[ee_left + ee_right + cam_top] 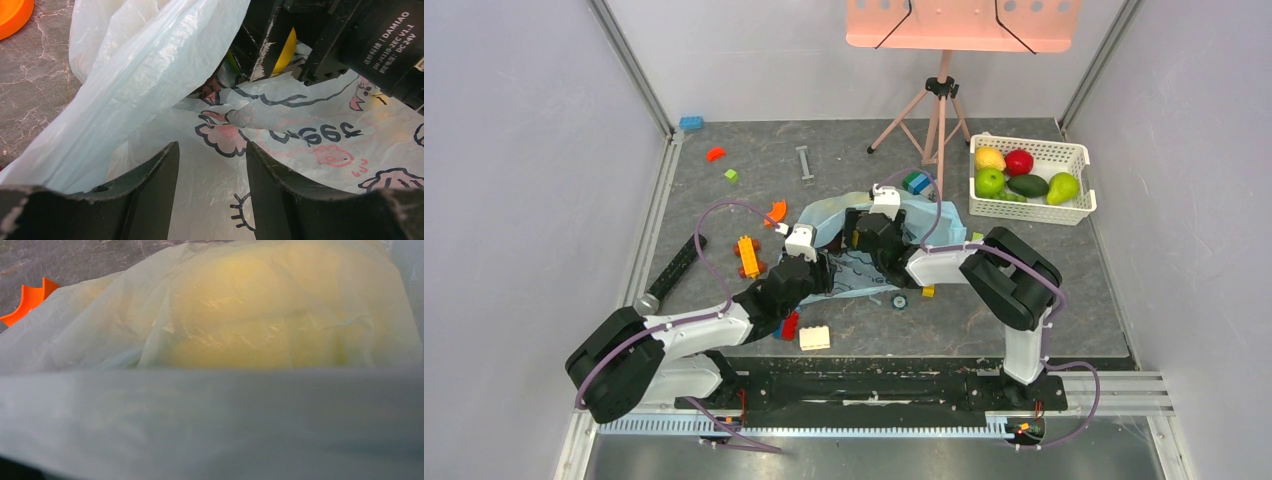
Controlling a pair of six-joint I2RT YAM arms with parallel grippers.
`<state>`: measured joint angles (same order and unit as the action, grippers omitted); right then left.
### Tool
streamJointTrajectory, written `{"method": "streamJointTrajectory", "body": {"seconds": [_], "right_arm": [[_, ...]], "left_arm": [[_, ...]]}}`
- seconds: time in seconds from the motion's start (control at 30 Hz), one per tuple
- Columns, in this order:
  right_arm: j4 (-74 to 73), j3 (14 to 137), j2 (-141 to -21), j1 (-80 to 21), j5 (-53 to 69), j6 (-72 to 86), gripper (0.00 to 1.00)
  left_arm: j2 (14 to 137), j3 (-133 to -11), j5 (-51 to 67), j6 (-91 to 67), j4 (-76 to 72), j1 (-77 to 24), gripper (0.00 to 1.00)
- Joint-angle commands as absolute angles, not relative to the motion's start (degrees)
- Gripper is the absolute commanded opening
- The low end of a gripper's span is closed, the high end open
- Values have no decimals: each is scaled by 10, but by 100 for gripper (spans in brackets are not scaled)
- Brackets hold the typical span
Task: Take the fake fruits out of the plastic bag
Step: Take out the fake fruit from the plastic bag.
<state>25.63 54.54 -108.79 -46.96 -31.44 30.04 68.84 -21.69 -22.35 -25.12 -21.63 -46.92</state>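
Top external: high behind the arm bases, looking down and forward over the whole table (824, 160), distant. Left wrist: close and low over the plastic bag (300, 135), facing past its own fingers (150, 190) toward the right arm (385, 40). Right wrist: lens almost against bag film. All three views share the bag. Both wrist views catch an orange piece (30, 300) at left.
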Motion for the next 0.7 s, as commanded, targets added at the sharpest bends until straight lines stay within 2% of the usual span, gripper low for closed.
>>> {"method": "streamJointTrajectory", "body": {"seconds": [0.0, 0.23, 0.43, 0.67], "right_arm": [[249, 573, -1107, -465, -312, 311, 94], [231, 573, -1113, -465, -308, 310, 92], [243, 553, -1093, -465, -305, 294, 68], [243, 524, -1030, -465, -280, 267, 61]], "left_arm": [[687, -229, -231, -227, -248, -471, 58], [687, -228, -230, -228, -247, -471, 59], [689, -228, -232, -228, -247, -471, 59], [690, -230, -236, -226, -247, -471, 59]]}}
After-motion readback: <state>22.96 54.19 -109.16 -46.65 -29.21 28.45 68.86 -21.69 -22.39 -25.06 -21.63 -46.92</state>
